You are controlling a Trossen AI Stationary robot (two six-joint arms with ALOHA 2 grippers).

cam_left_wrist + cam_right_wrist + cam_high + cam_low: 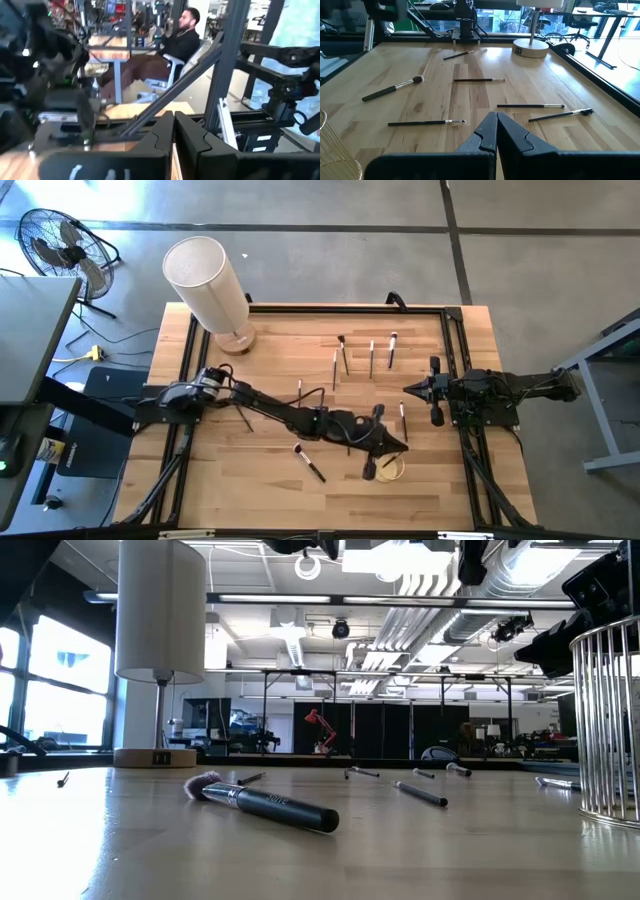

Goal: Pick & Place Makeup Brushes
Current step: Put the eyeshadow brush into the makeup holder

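Several makeup brushes lie flat and scattered on the wooden table (270, 360): thin ones near the far middle (372, 358), one (403, 420) by the right gripper, and a thick dark one with a pale tuft (310, 463) (265, 805) toward the near edge. A gold wire cup (390, 469) (608, 720) stands near the near right. My left gripper (400, 443) (174, 131) is shut, raised just above and beside the cup, pointing toward the table's right; a thin dark brush hangs from its fingertips over the cup. My right gripper (408, 390) (496, 125) is shut, hovering over the table's right part and pointing left at the brushes (426, 122).
A white-shaded lamp (208, 285) (160, 610) stands at the far left corner on a round base. A black frame (450, 315) runs around the table. A short dark shape (368, 470) lies at the cup's left rim; what it is cannot be told. A person sits beyond the table (180, 35).
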